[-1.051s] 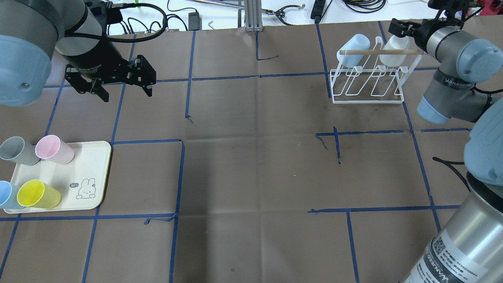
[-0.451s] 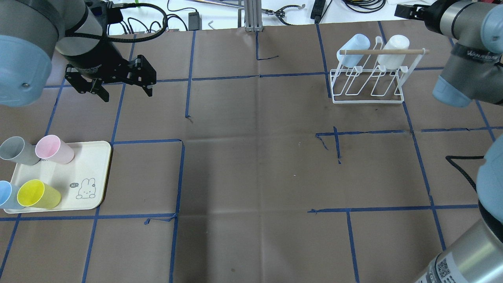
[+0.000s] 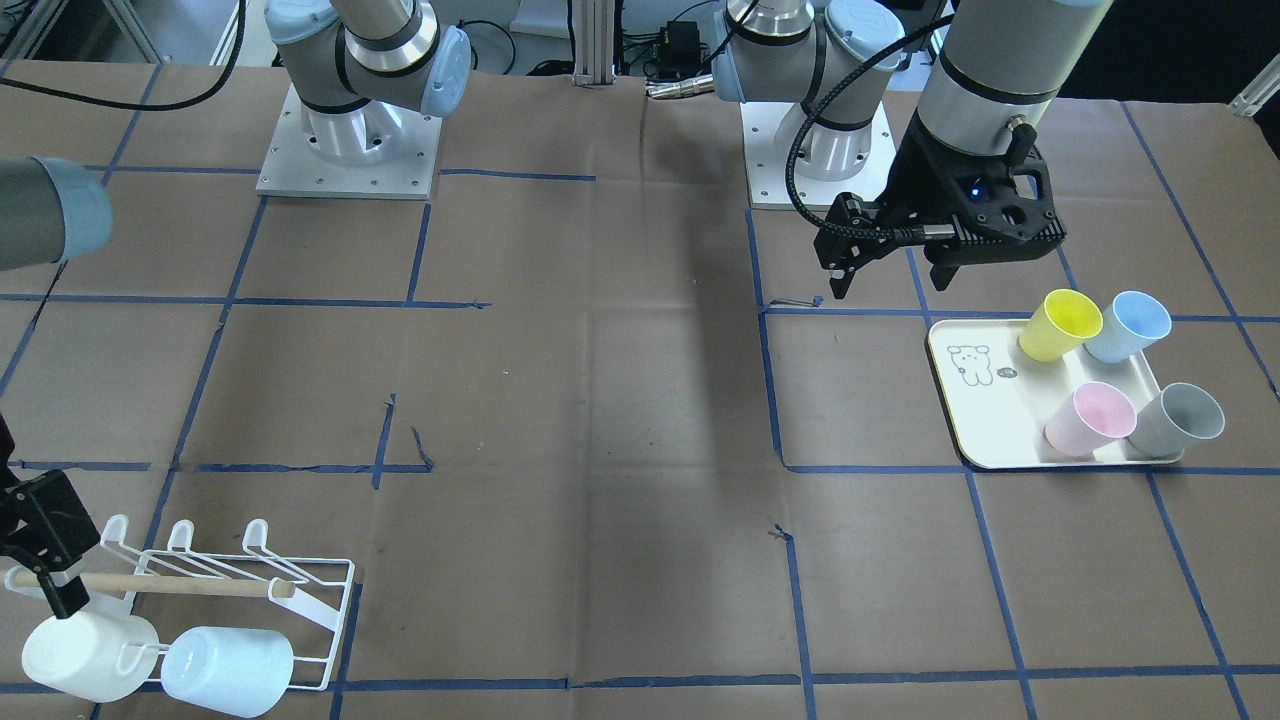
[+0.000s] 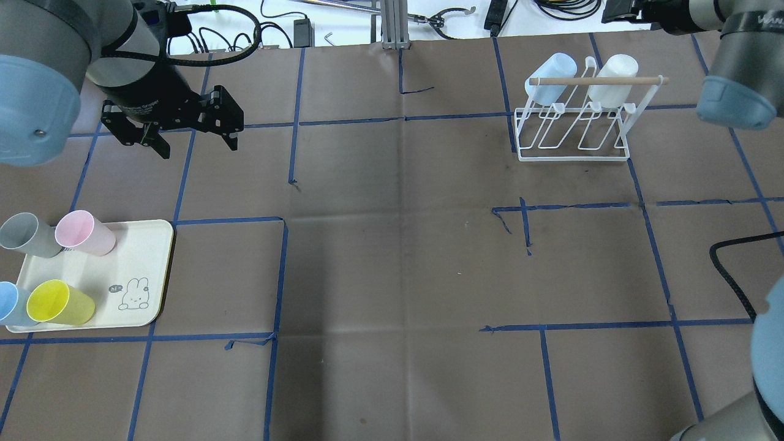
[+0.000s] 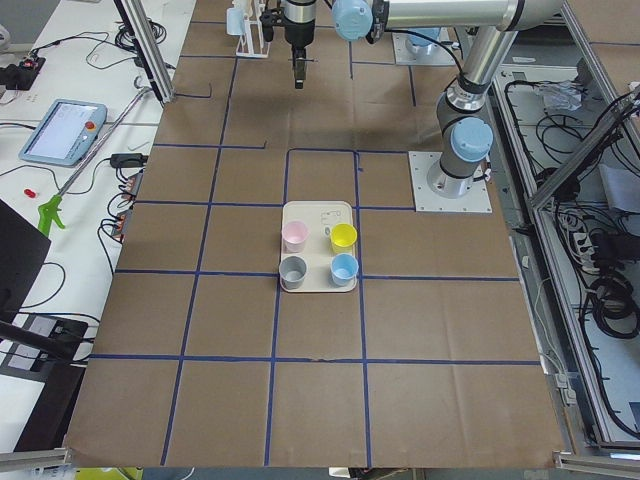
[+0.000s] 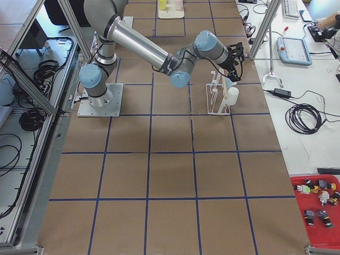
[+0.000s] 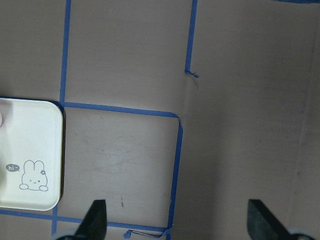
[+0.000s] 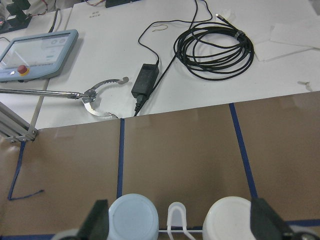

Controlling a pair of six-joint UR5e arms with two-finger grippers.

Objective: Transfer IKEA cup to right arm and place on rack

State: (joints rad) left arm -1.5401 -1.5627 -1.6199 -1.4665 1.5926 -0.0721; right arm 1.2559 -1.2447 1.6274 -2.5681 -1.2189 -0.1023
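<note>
Cups sit in two places, and neither tool has one.

In the right wrist view, the right gripper (image 8: 180,217) hangs spread wide and empty over the rack (image 8: 176,214). Below it are the bottoms of a pale blue cup (image 8: 133,218) and a white cup (image 8: 229,218). Both are upended on prongs, presumably so they drain and stay put. That makes two racked cups.

The left wrist view shows the left gripper (image 7: 178,220) likewise spread, with nothing between its fingers. It is above bare table paper, just beside the corner of the tray (image 7: 30,130). I judge it is parked near the stock, ready for the next pick.

From the front-facing camera the tray carries four cups, mouths up so a finger can slip inside. They are the yellow cup (image 3: 1060,325), blue cup (image 3: 1128,327), pink cup (image 3: 1090,418) and grey cup (image 3: 1178,422), in two rows of two. The rack stands at the opposite end, well apart, which would explain the hand-over between arms. Three bare prongs show in its row nearer the robot.

Overhead gives the full count: six cups, one tray, one rack and two open grippers.

The exterior left view repeats the four cups on the tray.

In the exterior right view the near arm reaches to the rack; its fingers are too small to judge there.
</note>
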